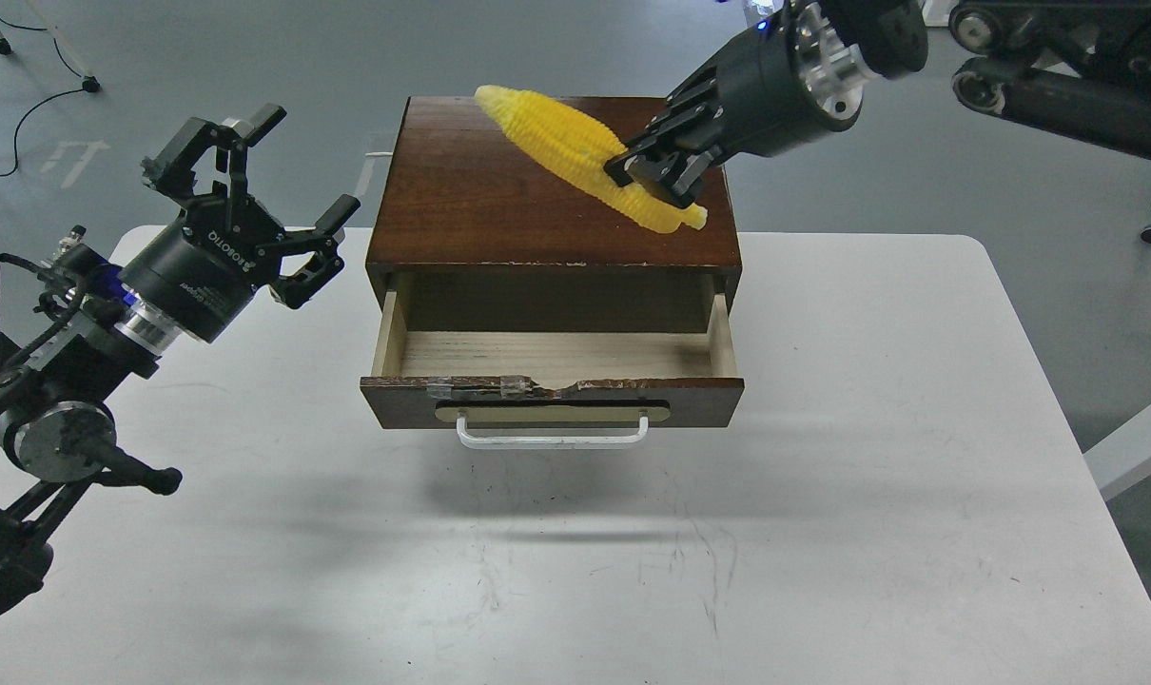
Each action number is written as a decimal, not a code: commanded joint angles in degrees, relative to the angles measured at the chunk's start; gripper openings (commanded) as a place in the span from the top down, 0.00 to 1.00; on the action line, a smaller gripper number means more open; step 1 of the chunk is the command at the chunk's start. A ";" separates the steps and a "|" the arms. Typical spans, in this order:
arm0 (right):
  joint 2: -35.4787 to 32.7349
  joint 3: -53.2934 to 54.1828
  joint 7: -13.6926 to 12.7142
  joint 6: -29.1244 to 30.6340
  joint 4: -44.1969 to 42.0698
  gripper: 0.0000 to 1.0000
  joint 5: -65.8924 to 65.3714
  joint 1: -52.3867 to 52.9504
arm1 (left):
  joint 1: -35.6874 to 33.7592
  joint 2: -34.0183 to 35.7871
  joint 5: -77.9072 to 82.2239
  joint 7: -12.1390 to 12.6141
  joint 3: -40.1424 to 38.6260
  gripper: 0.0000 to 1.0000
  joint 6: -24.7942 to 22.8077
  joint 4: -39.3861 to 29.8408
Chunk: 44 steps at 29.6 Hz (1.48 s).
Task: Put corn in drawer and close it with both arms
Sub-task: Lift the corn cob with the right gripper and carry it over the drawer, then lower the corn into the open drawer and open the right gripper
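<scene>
Gripping the corn (585,152) near its thick end, my right hand (659,171) holds it seemingly just above the box top (480,209). Drawer (552,357) sits open below; my left hand (252,200) hangs spread wide beside it.

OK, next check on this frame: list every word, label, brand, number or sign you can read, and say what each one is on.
"ROBOTIQ": white letters on the black body of the left gripper, seen turned sideways.
A second, smaller line of white print beside it on the same gripper body: too small and blurred to read.
White painted marking on the grey floor at upper left: a sign of some kind, not legible.
Nothing readable on the right gripper, corn or drawer.
</scene>
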 commanded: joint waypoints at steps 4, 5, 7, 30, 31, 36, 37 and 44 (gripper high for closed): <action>6.31 -4.65 0.01 -3.74 -0.73 1.00 -0.25 0.07 | 0.00 0.54 -0.09 0.00 -0.06 0.01 -0.18 -0.26; 6.67 -5.01 0.01 -4.01 -0.73 1.00 -0.25 0.07 | 0.00 0.54 -0.09 0.00 -0.06 0.01 -0.18 -0.26; 8.07 -5.97 0.01 -4.71 -0.73 1.00 -0.25 -0.02 | 0.00 0.54 -0.09 0.00 -0.06 0.01 -0.18 -0.26; 14.23 -9.49 0.01 -6.38 -6.88 0.88 -0.25 -5.73 | 0.26 1.51 -0.09 -0.09 -0.15 0.01 -0.09 -0.96; 14.23 -9.49 0.01 -6.38 -7.06 0.87 -0.25 -5.82 | 0.26 1.51 -0.09 -0.09 -0.15 0.01 -0.09 -0.96; 14.58 -10.19 0.01 -6.47 -7.85 0.76 -0.17 -6.52 | 0.26 1.42 -0.09 -0.09 -0.15 0.01 -0.09 -0.96; 14.58 -10.37 0.01 -6.47 -7.85 0.74 -0.17 -6.52 | 0.26 1.42 -0.09 -0.09 -0.15 0.01 -0.09 -0.96; 14.58 -10.46 0.01 -6.47 -7.76 0.57 0.01 -6.52 | 0.26 1.51 -0.09 -0.09 -0.15 0.01 -0.09 -0.96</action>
